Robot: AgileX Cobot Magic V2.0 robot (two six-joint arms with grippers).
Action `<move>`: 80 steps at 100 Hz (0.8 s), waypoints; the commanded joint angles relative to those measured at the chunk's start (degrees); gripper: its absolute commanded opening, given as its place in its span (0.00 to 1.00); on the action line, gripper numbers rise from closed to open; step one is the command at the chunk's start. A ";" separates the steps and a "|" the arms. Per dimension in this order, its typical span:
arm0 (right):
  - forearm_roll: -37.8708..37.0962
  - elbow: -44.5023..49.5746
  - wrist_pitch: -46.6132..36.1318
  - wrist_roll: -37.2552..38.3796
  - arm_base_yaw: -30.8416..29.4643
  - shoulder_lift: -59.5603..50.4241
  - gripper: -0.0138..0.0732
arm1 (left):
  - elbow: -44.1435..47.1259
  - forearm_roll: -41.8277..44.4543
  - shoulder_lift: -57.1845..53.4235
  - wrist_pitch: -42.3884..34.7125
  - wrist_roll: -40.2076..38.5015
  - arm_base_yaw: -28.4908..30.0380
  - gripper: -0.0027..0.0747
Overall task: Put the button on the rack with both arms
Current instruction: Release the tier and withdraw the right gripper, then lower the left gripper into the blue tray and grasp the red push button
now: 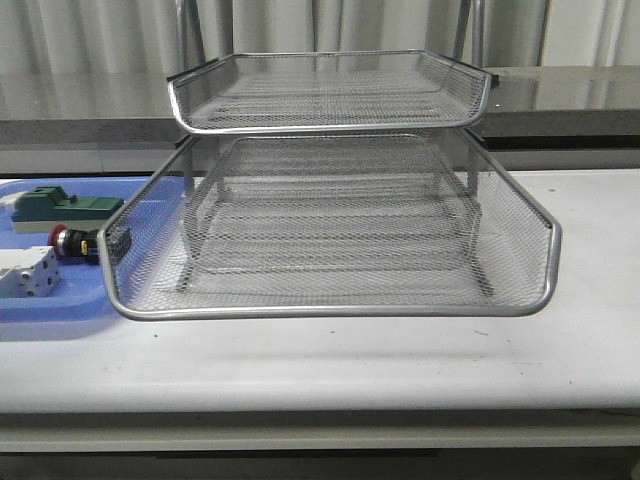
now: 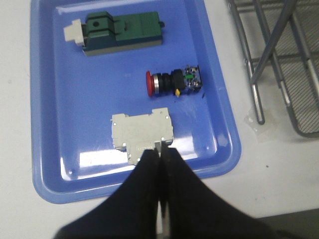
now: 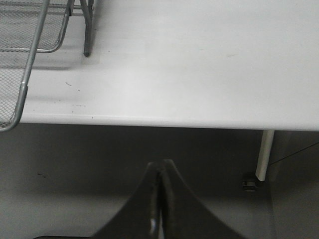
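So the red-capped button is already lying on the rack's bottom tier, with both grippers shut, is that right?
Not quite. The button lies in the blue tray beside the rack, as the left wrist view shows. Both the left gripper and right gripper are shut.

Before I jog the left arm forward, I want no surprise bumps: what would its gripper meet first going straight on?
Probably the white block: the left gripper, fingers closed, points at its near edge on the blue tray. The button lies beyond. The gripper is well above the block.
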 commanded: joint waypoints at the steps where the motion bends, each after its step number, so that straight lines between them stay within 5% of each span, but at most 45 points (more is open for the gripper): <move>1: -1.08 -1.90 -2.97 -0.02 -0.17 0.35 0.08 | -5.92 -0.93 3.82 2.51 4.77 -0.57 0.01; 30: -1.08 -1.90 -2.97 -0.02 -0.17 0.35 0.08 | -11.95 -8.23 11.78 8.22 16.48 -0.68 0.08; 42: -1.08 -1.90 -2.97 -0.02 -0.17 0.35 0.08 | -11.95 -8.78 11.87 8.82 18.12 -0.68 0.38; 52: -1.08 -1.90 -2.97 -0.02 -0.17 0.35 0.08 | -11.95 -8.78 11.87 8.93 18.53 -0.68 0.79; 58: -1.08 -1.90 -2.97 -0.02 -0.17 0.35 0.08 | -11.95 -8.78 11.87 8.93 18.53 -0.68 0.96; 80: -1.08 -1.90 -2.97 -0.02 -0.17 0.35 0.08 | -11.95 -8.93 11.87 8.60 18.53 -0.68 0.83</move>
